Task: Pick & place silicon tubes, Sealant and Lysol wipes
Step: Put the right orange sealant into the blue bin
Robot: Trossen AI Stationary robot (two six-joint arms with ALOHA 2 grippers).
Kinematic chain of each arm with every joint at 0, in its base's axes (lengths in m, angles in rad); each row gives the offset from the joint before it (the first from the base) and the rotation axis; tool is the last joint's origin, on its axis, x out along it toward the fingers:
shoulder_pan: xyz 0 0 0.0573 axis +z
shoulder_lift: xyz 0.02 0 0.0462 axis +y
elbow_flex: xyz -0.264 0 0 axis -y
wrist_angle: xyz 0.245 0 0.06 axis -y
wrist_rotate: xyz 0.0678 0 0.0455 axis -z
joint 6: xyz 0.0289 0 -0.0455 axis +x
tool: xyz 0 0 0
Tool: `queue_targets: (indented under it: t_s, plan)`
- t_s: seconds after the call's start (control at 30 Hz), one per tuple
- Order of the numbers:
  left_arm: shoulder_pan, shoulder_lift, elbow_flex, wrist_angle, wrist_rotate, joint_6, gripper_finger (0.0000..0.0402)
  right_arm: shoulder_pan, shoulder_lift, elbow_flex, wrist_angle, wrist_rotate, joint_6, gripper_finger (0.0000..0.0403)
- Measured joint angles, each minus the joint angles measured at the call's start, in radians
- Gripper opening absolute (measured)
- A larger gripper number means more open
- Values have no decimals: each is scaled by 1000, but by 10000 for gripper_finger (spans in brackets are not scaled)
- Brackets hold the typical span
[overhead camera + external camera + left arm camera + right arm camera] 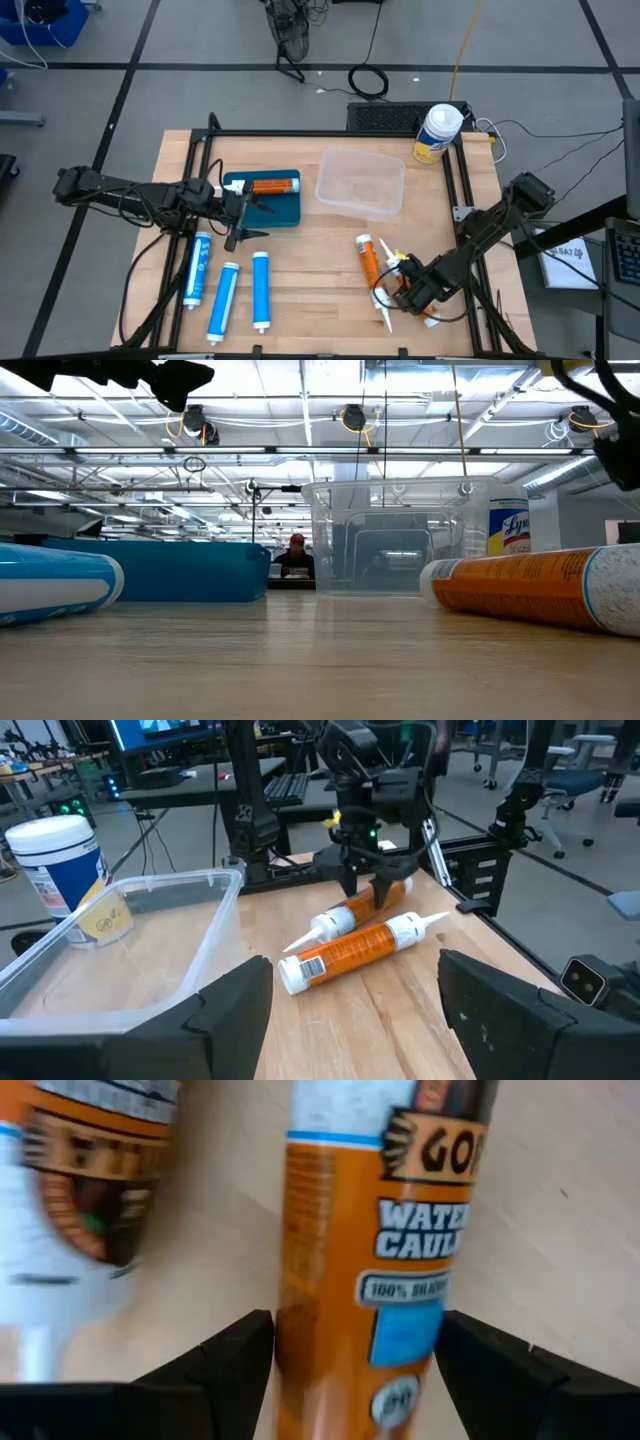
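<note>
Currently, the right gripper (407,290) is lowered at the near right of the table (320,310), its fingers (500,1380) set on either side of an orange caulk tube (370,1280); whether the tube is squeezed cannot be told. A second orange tube (368,260) lies just beside it on the wood. The left gripper (240,205) is held above the blue tray (285,210), its fingers apart and nothing between them. One orange tube (272,185) is seen lying in that tray. Three blue tubes (228,290) are laid side by side at the near left. A clear plastic bin (360,183) is placed right of the tray, and the Lysol wipes (437,133) are stood upright at the far right corner, beyond the bin.
</note>
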Motion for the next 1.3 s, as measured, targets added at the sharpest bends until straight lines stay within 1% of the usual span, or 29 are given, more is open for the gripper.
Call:
queue_targets:
  t_s: [0.13,0.27,0.37,0.47,0.53,0.77,0.87,1.03,1.3]
  plan:
    - [0,0,0,0,0,0,274,0,52,0,2,-15,-8,254]
    - [0,0,0,0,0,0,280,-1,94,4,-68,-20,-21,254]
    - [0,0,0,0,0,0,284,0,117,2,-134,47,-26,254]
    - [0,0,0,0,0,0,284,0,117,-11,-148,143,-7,254]
    - [0,0,0,0,0,0,281,0,117,-19,-148,184,-3,254]
    - [0,0,0,0,0,0,276,0,118,-50,-128,225,23,254]
    - [0,0,0,0,0,0,281,0,119,-57,-128,213,27,254]
    - [0,0,0,0,0,0,287,3,119,-58,-115,120,-3,254]
    - [0,0,0,0,0,0,275,6,119,-58,-103,2,-36,254]
